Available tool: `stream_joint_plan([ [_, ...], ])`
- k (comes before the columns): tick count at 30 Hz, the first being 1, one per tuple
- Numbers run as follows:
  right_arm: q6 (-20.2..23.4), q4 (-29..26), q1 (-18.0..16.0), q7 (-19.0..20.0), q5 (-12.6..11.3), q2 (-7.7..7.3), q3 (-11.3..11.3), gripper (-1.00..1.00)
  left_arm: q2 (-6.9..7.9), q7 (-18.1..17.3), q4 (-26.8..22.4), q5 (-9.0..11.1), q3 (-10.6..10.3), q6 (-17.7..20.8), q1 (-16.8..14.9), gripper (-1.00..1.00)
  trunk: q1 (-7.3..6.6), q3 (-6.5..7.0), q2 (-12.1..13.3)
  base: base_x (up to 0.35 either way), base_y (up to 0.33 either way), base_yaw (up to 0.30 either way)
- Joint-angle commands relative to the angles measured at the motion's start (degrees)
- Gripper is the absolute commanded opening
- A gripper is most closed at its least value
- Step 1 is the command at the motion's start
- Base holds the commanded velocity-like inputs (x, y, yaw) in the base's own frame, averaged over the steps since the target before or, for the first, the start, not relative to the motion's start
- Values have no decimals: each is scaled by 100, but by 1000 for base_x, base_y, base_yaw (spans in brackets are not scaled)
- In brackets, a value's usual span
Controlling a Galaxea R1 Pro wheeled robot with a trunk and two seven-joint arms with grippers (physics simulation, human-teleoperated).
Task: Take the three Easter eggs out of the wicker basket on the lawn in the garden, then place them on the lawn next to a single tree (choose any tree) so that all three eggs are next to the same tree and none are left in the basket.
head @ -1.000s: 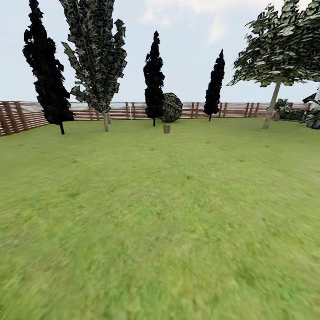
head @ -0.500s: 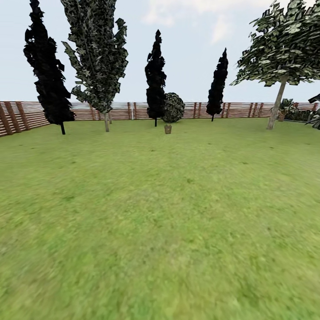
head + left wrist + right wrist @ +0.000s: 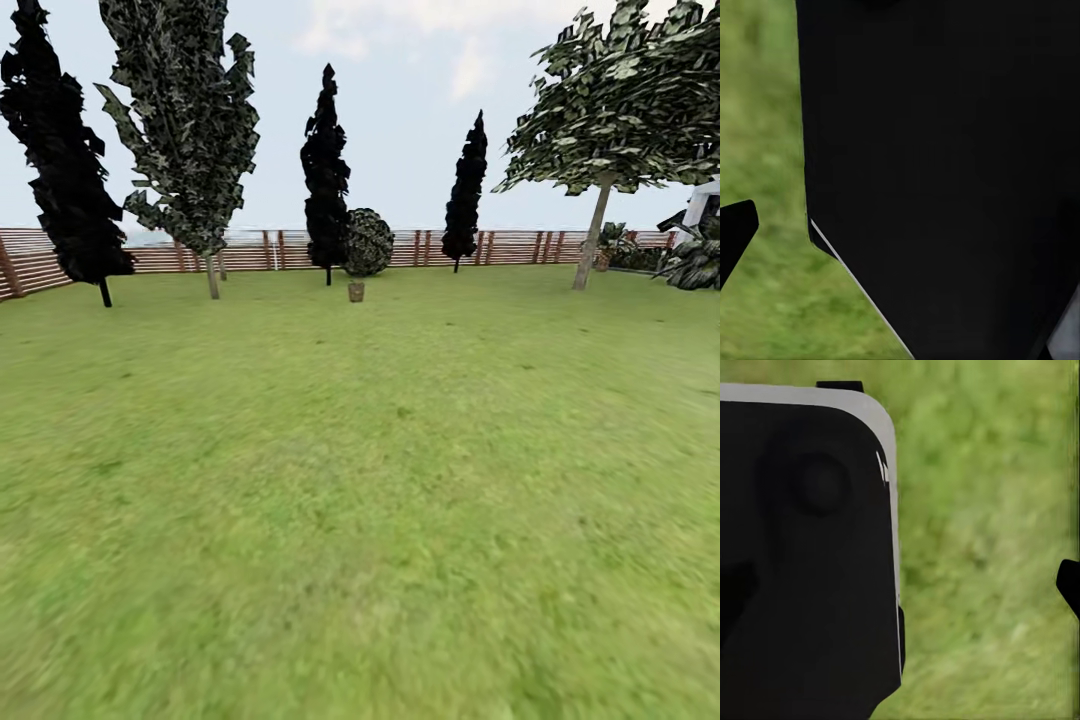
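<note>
Lawn is spread across the whole foreground of the head view: flat, mottled green grass, blurred nearest the camera and sharper toward the back. The garden is closed off at the far edge by a brown slatted wooden fence, which is seen running the full width and bending forward at the far left. Pale sky with thin cloud is seen above it.

Along the fence line, trees are lined up. A near-black tree on a thin dark trunk is seen at the far left. Just beside it, a tall grey-green tree with a pale trunk is rooted in the grass. Two more black trees are placed further back, well apart, one near the middle and a smaller one to its right. A round leafy bush is set against the fence between them, and a small brown object, too small to be made out, is standing on the grass just in front of it. At the right, a broad-canopied tree is held up on a leaning pale trunk, with dark foliage clustered by the right edge.

Grass is seen in both wrist views as well. Dark robot bodywork is seen in the left wrist view, and a dark, grey-edged panel in the right wrist view. Whether either gripper is open or closed cannot be told.
</note>
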Motion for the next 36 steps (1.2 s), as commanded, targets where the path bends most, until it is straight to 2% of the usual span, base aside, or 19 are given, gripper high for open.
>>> stream_joint_plan([
  [1, -23, 19, -9, -5, -16, 1, 4, 100, -1, 2, -12, 46, -7, -2, 4, 100, 3, -5, -2, 313, -182, -2],
  [36, -15, 19, -9, -10, -17, 1, 4, 100, -10, 3, -12, 42, -9, -2, 4, 100, 3, -5, -2, 313, -184, 0],
])
